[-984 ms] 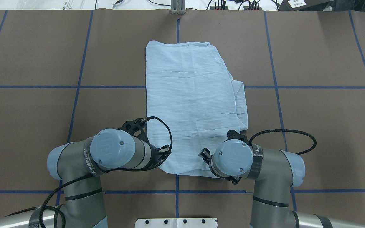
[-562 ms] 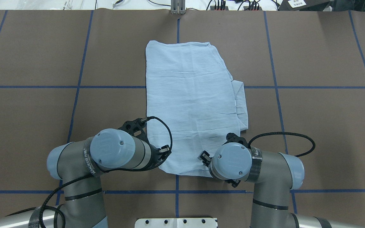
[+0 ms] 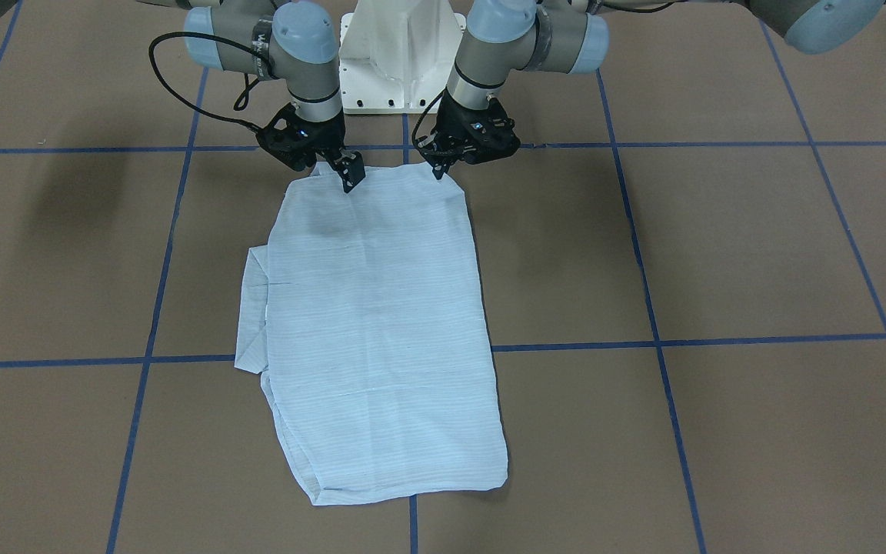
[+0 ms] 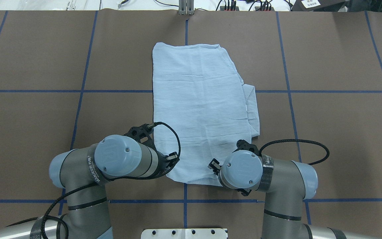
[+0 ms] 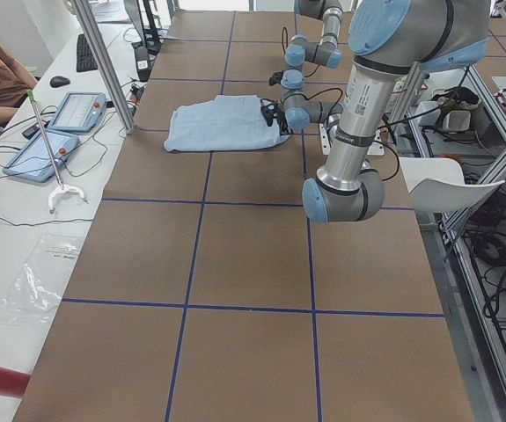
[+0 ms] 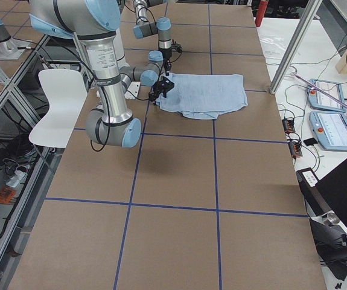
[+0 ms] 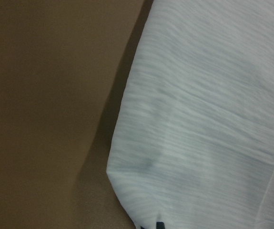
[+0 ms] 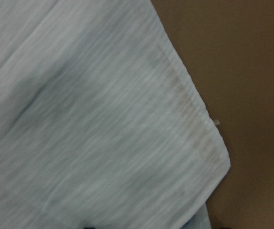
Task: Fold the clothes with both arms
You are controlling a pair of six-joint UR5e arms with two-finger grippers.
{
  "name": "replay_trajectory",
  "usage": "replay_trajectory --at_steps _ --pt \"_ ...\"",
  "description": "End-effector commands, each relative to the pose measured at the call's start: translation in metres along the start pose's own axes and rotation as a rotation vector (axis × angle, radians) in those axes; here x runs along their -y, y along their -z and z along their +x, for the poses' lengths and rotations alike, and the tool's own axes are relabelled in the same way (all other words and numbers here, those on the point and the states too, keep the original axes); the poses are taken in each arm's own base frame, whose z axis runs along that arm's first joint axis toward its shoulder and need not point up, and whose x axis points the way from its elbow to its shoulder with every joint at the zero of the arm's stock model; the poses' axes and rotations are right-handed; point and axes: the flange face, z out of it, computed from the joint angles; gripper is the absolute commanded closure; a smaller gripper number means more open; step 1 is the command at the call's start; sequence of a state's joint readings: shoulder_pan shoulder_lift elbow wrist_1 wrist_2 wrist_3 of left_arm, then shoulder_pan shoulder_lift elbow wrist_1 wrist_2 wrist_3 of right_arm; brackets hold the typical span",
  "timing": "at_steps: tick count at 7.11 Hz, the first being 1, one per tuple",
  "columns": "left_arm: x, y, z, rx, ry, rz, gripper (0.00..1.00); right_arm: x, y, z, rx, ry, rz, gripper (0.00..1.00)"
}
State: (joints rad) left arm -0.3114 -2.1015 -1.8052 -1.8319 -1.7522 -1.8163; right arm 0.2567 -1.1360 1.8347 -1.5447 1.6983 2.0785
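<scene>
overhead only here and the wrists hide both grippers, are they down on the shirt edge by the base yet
Observer: In the front-facing view the right gripper has a fingertip down on the shirt, just inside the edge nearest the robot's base.
Operator: and the left one
Observer: The left gripper points down at the shirt's corner on its own side. It is shut, and the right gripper is open.
Operator: cloth lifted anywhere
Observer: Yes, the left gripper holds that corner slightly off the table.
</scene>
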Motion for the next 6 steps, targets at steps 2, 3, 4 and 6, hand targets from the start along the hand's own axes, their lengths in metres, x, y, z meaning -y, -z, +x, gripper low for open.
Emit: replay_trajectory --at_steps 2,3,4,6 --pt "0.0003 -0.0005 -0.0001 0.0 0.0 0.002 1.0 0.0034 -0.0006 -0.0006 0.001 -0.004 0.01 0.9" --pt "0.0003 -0.0005 -0.0001 0.0 0.0 0.002 1.0 0.0049 0.0006 -0.0015 0.0 -0.006 0.013 0.97" --pt "0.0003 -0.0005 -0.0001 0.0 0.0 0.002 1.0 0.005 0.0042 -0.004 -0.006 -0.009 0.017 1.0" --pt "0.0005 -0.0012 -0.0003 0.001 0.0 0.002 1.0 0.0046 0.0038 -0.0045 -0.014 -0.01 0.019 1.0"
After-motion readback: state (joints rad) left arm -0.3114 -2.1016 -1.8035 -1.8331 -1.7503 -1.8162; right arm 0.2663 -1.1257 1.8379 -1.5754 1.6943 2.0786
